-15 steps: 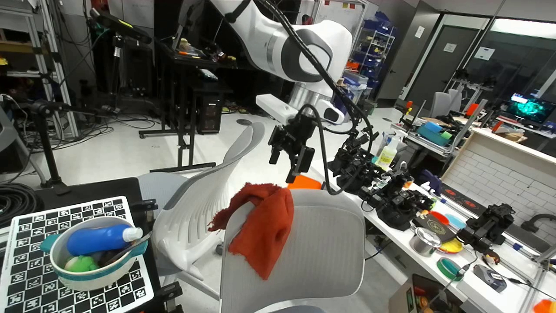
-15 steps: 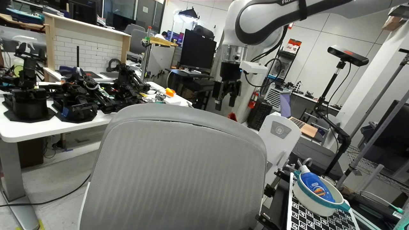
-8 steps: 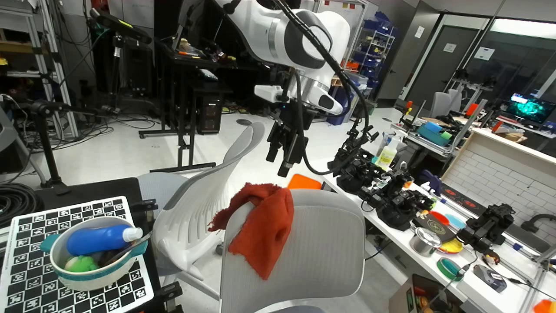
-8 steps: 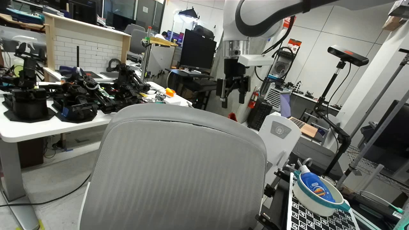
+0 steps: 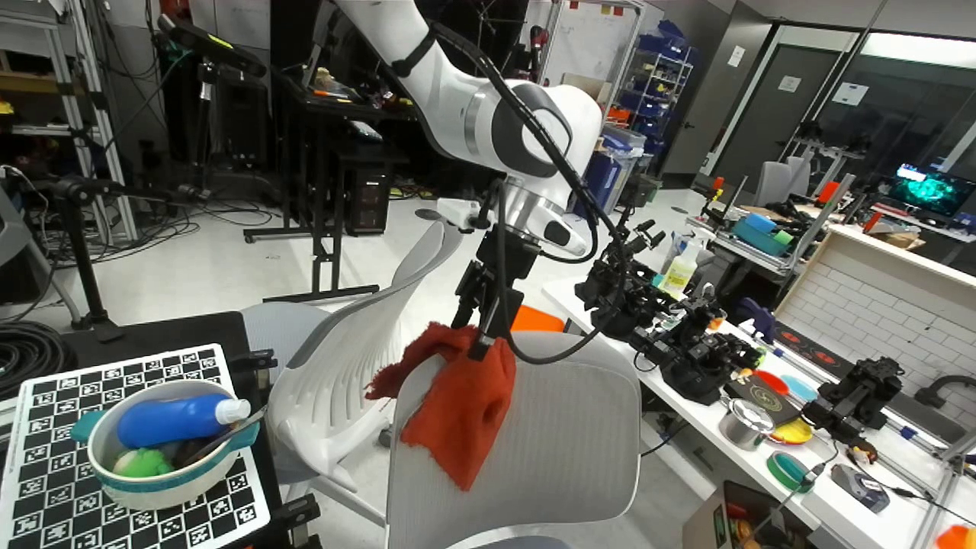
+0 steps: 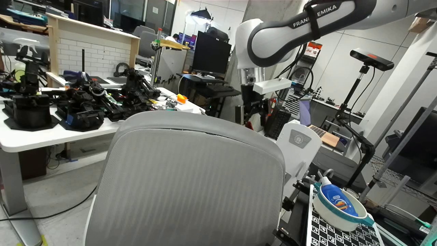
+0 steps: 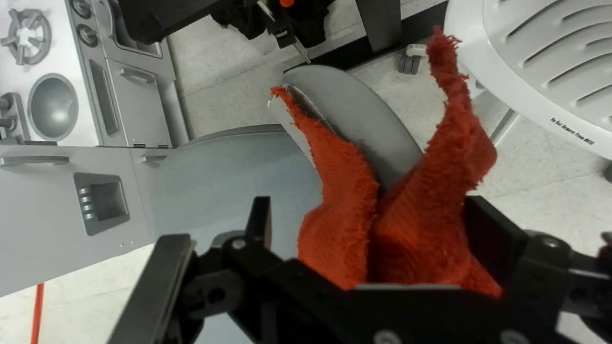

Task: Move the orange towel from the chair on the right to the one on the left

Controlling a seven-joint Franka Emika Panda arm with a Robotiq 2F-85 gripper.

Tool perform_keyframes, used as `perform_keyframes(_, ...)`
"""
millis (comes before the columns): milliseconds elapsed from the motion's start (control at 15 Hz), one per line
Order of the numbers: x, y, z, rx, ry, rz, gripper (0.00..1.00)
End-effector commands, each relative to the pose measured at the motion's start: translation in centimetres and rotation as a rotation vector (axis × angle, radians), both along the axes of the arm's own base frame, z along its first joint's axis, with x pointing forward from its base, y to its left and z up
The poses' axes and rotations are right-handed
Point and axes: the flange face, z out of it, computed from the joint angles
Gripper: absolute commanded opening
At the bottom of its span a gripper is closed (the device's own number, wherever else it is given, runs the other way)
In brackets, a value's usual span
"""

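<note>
The orange towel (image 5: 461, 419) lies bunched between the jaws and just below them, slung over the back of the right chair (image 5: 572, 442), where its own weight on either side of the edge probably keeps it from sliding off. The jaws stand wide apart, gripping nothing; they straddle a raised fold, presumably because that gives a safer pinch than cloth lying flat. In the wrist view one finger (image 7: 258, 220) stands clear of the towel, while the other finger (image 7: 497, 241) is close against it; whether they touch I cannot tell. The left chair (image 5: 347, 396), likely the destination, is off to one side of the jaws, its white slatted back toward them. Above the jaws, the arm (image 5: 461, 114) slopes in from overhead and bends so that they point steeply down, a pose suited to taking the fold from above.
</note>
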Motion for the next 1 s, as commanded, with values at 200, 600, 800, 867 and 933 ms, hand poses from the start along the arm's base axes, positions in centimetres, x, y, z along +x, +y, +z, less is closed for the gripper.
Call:
perform_keyframes(200, 0.5, -0.8, -1.8, -0.010, -0.081, 0.024, 0.49)
perform_keyframes(600, 1.1, -2.9, -2.3, -0.026, -0.144, 0.028, 0.03)
perform_keyframes(800, 1.4, -3.3, -1.1, -0.021, -0.164, 0.026, 0.00)
perform_keyframes(867, 1.5, -3.3, -0.5, -0.021, -0.175, 0.027, 0.00)
perform_keyframes(933, 1.8, -3.3, 0.4, -0.021, -0.185, 0.032, 0.01)
